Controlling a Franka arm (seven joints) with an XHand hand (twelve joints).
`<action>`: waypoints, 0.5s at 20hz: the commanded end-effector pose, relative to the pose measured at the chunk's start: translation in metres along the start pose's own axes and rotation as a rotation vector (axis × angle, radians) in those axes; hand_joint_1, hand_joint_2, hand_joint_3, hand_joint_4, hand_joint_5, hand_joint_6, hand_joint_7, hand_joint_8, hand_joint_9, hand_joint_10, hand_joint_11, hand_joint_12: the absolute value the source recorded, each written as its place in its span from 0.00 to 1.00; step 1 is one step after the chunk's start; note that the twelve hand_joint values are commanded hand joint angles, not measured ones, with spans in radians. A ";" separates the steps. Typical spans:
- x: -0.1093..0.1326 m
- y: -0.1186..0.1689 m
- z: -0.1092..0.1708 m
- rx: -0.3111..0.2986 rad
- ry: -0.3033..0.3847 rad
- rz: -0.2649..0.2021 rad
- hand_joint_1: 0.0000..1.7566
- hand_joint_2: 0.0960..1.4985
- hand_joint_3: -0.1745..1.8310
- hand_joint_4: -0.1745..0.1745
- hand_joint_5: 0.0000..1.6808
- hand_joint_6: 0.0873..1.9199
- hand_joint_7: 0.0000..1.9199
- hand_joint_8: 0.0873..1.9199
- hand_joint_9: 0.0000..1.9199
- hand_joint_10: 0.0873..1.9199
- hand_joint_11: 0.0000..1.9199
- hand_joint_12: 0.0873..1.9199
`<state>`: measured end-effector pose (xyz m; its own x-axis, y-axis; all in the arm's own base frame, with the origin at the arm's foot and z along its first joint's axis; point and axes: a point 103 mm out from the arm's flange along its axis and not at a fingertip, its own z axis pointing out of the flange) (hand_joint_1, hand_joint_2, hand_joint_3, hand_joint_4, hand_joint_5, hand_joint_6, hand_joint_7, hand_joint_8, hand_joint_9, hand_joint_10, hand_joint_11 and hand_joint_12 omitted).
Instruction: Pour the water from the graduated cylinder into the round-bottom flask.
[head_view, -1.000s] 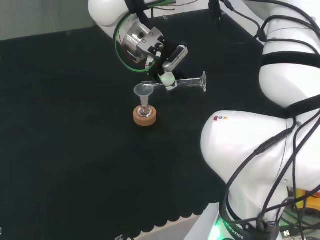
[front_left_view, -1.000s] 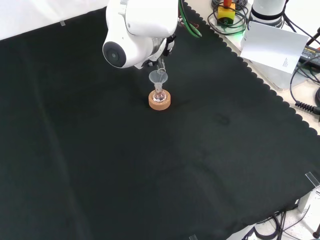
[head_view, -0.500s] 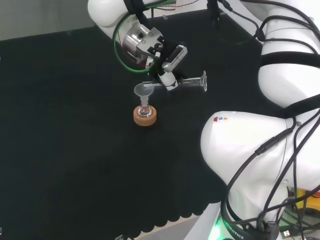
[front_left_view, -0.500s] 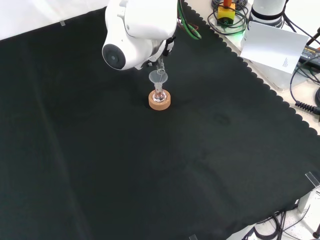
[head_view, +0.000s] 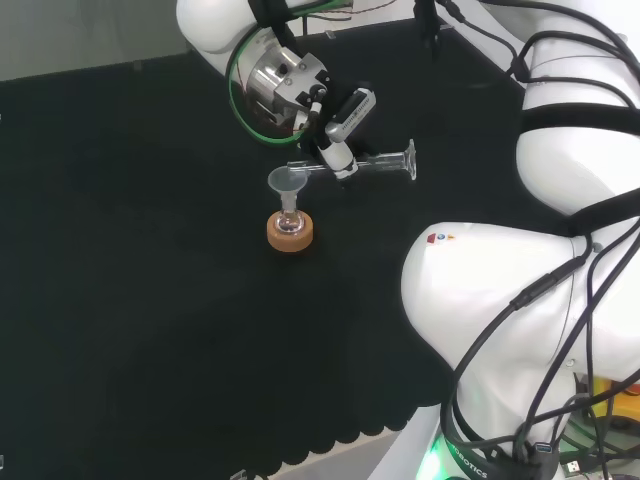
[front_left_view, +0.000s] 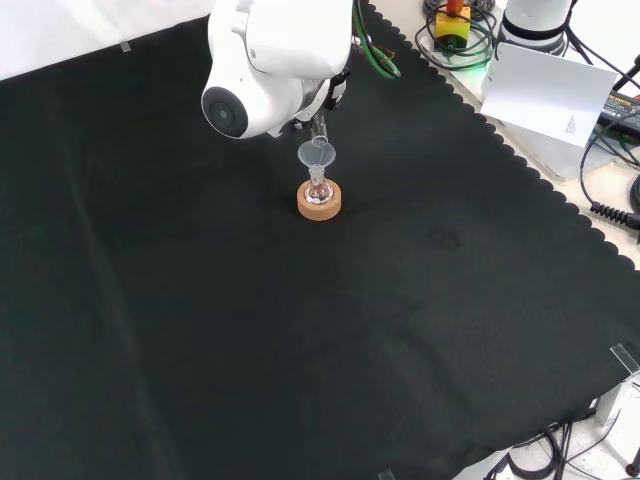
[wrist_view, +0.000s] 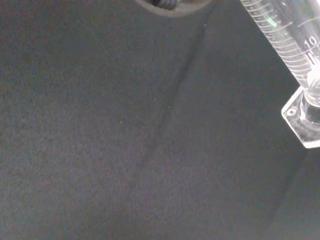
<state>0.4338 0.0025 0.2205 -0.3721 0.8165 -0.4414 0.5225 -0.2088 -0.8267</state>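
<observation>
Item: cylinder (head_view: 372, 163). You have it lying almost level in the head view, its foot to the right and its mouth over the funnel (head_view: 287, 180). Since half a second ago it has risen slightly at the foot end and barely shifted otherwise, so the pour looks near its end or paused; no stream is visible.

Item: hand (head_view: 338, 128). It grasps the cylinder about mid-length, fingers curled round the tube. The wrist has turned a little from a second ago.

Item: flask (front_left_view: 318, 192). It stands upright in a cork ring (front_left_view: 320, 201) on the black cloth (front_left_view: 400, 330), the funnel seated in its neck. Whether water has gathered inside is too small to tell.

Item: cylinder foot (wrist_view: 301, 117). In the wrist view it shows clear, with the printed scale above it.

Next, by judgement: hold the mouth over the funnel until dripping stops.
</observation>
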 end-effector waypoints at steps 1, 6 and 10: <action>-0.002 0.000 0.000 0.002 -0.001 0.007 0.86 0.67 0.09 0.02 0.60 0.34 0.46 0.53 0.65 0.36 0.65 0.31; -0.003 -0.001 0.000 0.001 -0.002 0.007 0.86 0.67 0.09 0.02 0.60 0.34 0.46 0.54 0.65 0.36 0.65 0.31; -0.003 0.000 -0.001 -0.001 -0.005 0.007 0.86 0.67 0.09 0.02 0.60 0.34 0.46 0.54 0.65 0.36 0.65 0.31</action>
<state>0.4352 0.0006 0.2224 -0.3709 0.8136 -0.4478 0.5243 -0.2145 -0.8241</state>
